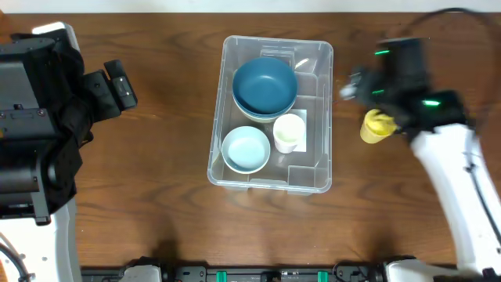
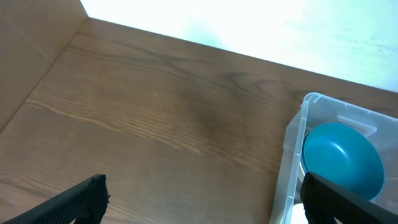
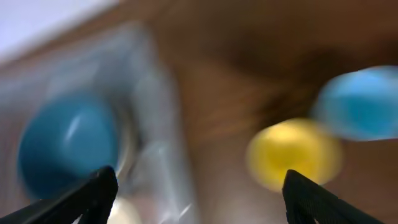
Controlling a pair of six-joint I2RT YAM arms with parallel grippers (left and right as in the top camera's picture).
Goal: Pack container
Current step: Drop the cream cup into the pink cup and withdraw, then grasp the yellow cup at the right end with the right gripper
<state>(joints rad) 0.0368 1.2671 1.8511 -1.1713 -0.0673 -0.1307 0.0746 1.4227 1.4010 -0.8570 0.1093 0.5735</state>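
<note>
The left end effector (image 1: 119, 84) sits at 9 o'clock from the container (image 1: 329, 117), well apart from it. Its jaws are spread wide with nothing between them, so it plays no part in the step.

The container stands in the middle of the bench (image 1: 172, 219). A dark blue bowl (image 1: 264, 84) fills its 12 o'clock end, a pale blue bowl (image 1: 246, 149) sits at 7 o'clock, and a white cup (image 1: 288, 133) is just beside that bowl, toward 5 o'clock. The free floor is the strip along the 3 o'clock wall.

The right end effector (image 3: 199, 179) hovers outside that wall, its jaws gaping and holding nothing. A small yellow item (image 1: 377, 125) lies on the bench near it, at 3 o'clock from the container. The right wrist view is badly smeared. It shows the yellow item and, toward 2 o'clock from it, a pale blue blob (image 3: 360, 102) that I cannot identify.

The step in hand looks like fetching the yellow item. To do it well:
- Centre the open jaws over the item before descending.
- Straddle it squarely, because its rounded form may squirt sideways.
- Keep clear of the blue blob beside it.
- Lift well above the container's rim before crossing it.
- Release over the bare strip, not onto the cup.
</note>
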